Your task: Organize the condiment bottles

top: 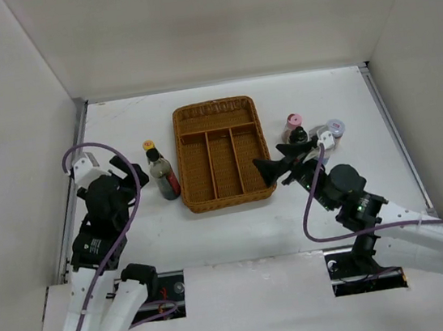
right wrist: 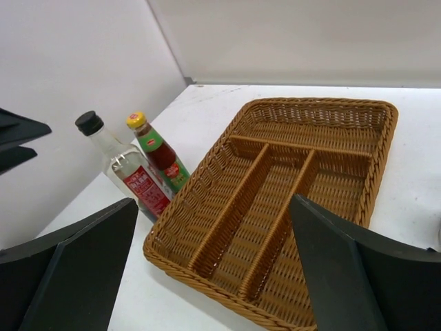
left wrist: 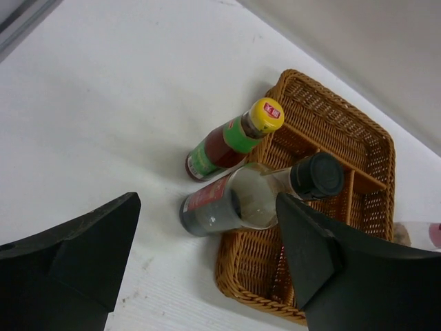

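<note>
The white table (top: 238, 228) stood inside a plain white enclosure. A back wall (top: 210, 20) closed the far side, and a left wall (top: 3, 121) and a right wall (top: 431, 23) closed the sides. A thin grey strip (top: 384, 111) ran along the right table edge. The light was soft and even, with weak shadows.

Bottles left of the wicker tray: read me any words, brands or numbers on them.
Yellow-capped bottle, cap top: red mark with pale characters, too blurred to read.
Same bottle, green and red label: unreadable.
Black-capped bottle, red label: white print, too small to read.
No other text shows.
</note>
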`<state>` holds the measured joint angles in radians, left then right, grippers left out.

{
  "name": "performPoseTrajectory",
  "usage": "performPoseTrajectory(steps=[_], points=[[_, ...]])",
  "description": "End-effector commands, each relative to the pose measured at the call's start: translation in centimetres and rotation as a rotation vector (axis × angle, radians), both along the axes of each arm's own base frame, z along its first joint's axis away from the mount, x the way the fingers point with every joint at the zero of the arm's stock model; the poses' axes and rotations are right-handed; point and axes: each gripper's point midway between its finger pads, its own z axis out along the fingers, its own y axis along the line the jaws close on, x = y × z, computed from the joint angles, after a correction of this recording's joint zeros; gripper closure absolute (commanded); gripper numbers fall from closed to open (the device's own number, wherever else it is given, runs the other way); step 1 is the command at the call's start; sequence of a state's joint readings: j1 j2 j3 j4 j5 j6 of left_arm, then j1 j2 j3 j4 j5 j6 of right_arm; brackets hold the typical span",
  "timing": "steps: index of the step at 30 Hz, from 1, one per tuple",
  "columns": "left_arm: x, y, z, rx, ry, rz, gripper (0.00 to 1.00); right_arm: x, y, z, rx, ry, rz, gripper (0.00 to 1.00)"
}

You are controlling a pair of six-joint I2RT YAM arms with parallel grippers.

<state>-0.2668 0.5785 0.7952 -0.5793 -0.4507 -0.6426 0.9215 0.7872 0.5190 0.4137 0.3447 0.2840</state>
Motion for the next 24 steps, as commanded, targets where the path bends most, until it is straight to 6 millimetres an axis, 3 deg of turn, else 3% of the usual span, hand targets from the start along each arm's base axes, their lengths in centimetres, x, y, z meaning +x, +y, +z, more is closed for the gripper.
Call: performPoseTrajectory(steps=[1, 3, 6, 8, 10, 12, 18, 24], points=[[0.2, 0.2, 4.0, 0.007, -0.116, 0.006, 0.19, 0.4, -0.9, 1.8, 0.054, -0.047, -0.037, 0.02], [0.5, -0.1, 4.6, 0.009, -0.135, -0.008, 0.19, 0.1, -0.9, 1.9, 0.056, -0.051, -0.027, 0.14], [1.2, -1.4, 5.3, 0.008, -0.163, -0.055, 0.2, -0.1, -1.1, 2.2, 0.058, -0.06, -0.025, 0.5], [1.5, -2.4, 6.1, 0.018, -0.179, -0.092, 0.22, -0.3, -1.5, 2.5, 0.065, -0.063, -0.032, 0.69], [1.7, -3.6, 6.8, 0.035, -0.191, -0.136, 0.23, -0.5, -1.9, 2.8, 0.072, -0.064, -0.036, 0.74], [1.8, -4.2, 7.5, 0.058, -0.206, -0.154, 0.23, -0.7, -2.3, 3.2, 0.083, -0.07, -0.041, 0.7], [2.0, -6.1, 7.4, 0.164, -0.19, -0.197, 0.17, -1.7, -4.7, 5.7, 0.144, -0.103, -0.087, 0.18], [2.8, -8.1, 4.7, 0.21, -0.133, -0.243, 0.15, -3.5, -8.9, 9.0, 0.232, -0.152, -0.168, 0.04]])
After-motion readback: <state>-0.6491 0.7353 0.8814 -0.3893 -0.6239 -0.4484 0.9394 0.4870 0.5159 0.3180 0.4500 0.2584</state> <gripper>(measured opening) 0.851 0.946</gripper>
